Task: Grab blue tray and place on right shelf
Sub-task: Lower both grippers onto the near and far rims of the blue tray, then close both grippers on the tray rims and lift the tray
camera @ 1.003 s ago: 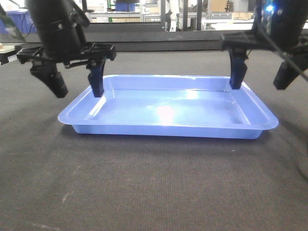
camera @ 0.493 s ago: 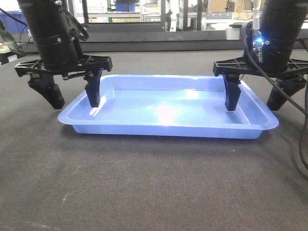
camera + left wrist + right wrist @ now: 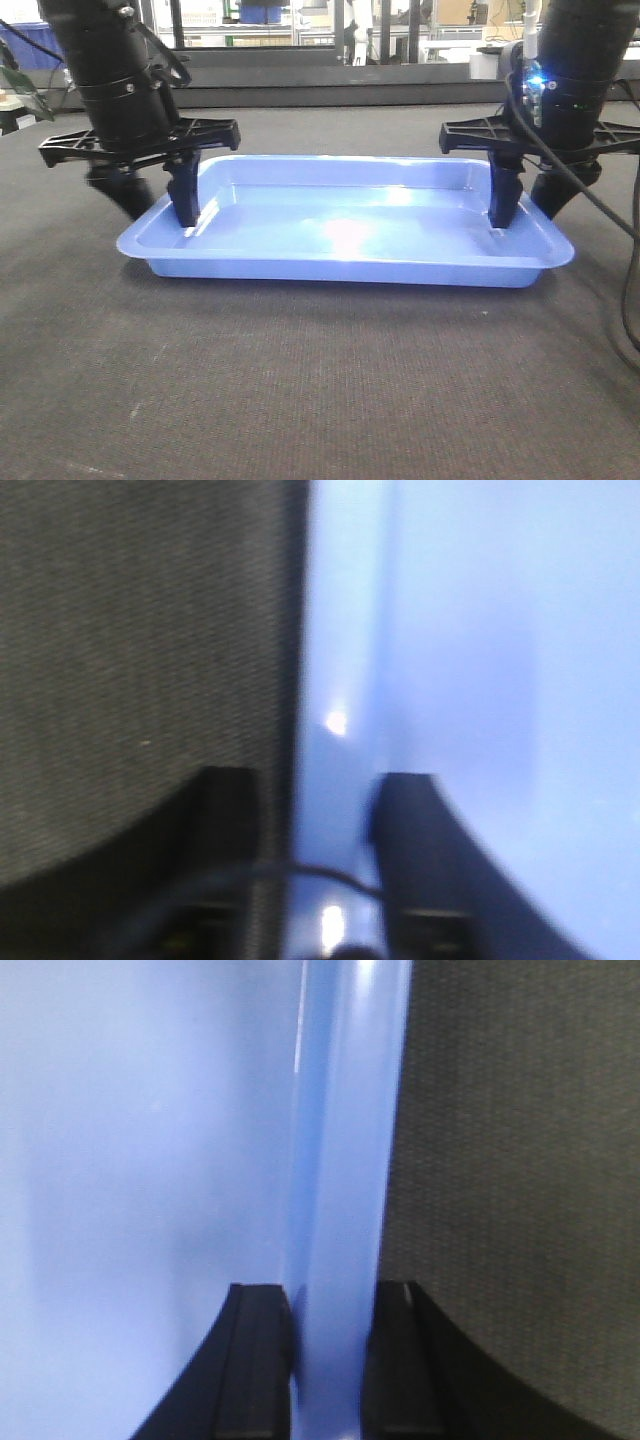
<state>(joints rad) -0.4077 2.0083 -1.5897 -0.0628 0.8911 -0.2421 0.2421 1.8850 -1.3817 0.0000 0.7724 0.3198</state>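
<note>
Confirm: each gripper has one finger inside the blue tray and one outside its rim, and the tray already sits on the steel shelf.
Not on the shelf: the blue tray lies on a dark textured surface, as the exterior front-facing view shows. The left gripper and right gripper do each straddle its rim.

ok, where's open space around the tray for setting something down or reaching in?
Widest free patch: the mat in front of the tray. A narrower strip lies behind its far rim. The tray floor between the hands is bare too. Crowded: both short ends, where the left hand and right hand straddle the rim.
</note>
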